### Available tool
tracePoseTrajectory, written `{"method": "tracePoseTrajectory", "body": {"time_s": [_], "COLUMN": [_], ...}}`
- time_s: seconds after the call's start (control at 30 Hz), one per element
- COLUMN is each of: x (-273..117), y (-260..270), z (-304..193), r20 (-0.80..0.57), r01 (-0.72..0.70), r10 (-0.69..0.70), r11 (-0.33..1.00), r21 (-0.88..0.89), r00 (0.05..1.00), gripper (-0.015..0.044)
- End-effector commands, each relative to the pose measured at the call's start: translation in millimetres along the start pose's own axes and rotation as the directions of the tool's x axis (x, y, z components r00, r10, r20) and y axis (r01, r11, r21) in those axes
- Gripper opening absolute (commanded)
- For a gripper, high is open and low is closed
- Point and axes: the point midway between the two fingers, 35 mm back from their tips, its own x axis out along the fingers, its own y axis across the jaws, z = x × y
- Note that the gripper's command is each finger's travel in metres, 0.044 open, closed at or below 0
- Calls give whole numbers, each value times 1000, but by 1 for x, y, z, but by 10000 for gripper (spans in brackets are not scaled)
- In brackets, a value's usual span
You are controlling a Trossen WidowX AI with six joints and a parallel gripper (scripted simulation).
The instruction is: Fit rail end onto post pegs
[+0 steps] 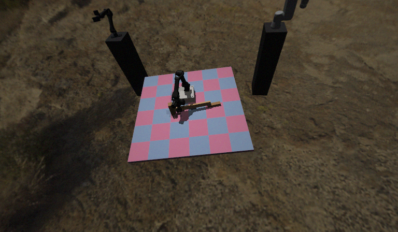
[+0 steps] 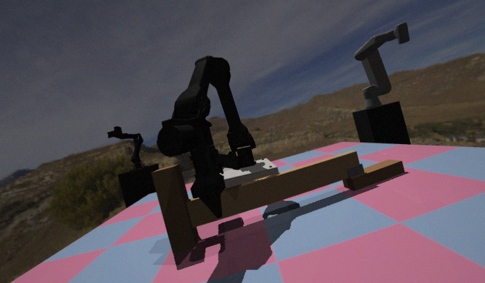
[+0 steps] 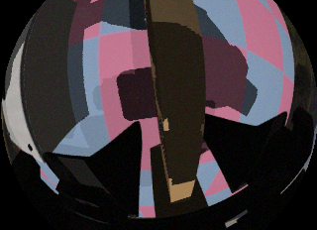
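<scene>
On the pink-and-blue checkered mat (image 2: 357, 237), the long brown wooden rail (image 2: 286, 183) spans upright wooden post (image 2: 173, 204) to low footboard block (image 2: 375, 174); the black gripper (image 2: 211, 201), fingers parted and empty, should lift straight clear.

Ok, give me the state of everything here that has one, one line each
Long wooden bed rail: raised off the table, near end against the post, looks level.
Short upright wooden post: standing, rail end butted to it.
Low wooden footboard block: rail's far end seated in its bracket.
Black arm's tool: open, straddling the rail.
</scene>
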Motion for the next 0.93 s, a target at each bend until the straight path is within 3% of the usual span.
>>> {"method": "tracePoseTrajectory", "body": {"time_s": [0.0,0.13,0.3,0.47,0.9], "x": [0,0,-2,-30,-30], "y": [0,0,0,0,0], "z": [0,0,2,31,31], "r20": [0,0,-1,-7,-7], "r01": [1,1,1,7,7], "r10": [-1,-1,-1,-7,-7], "r11": [1000,1000,1000,1000,1000], "r21": [0,0,0,-1,-1], "r00": [1000,1000,1000,1000,1000], "gripper": [341,440,440,440,440]}}
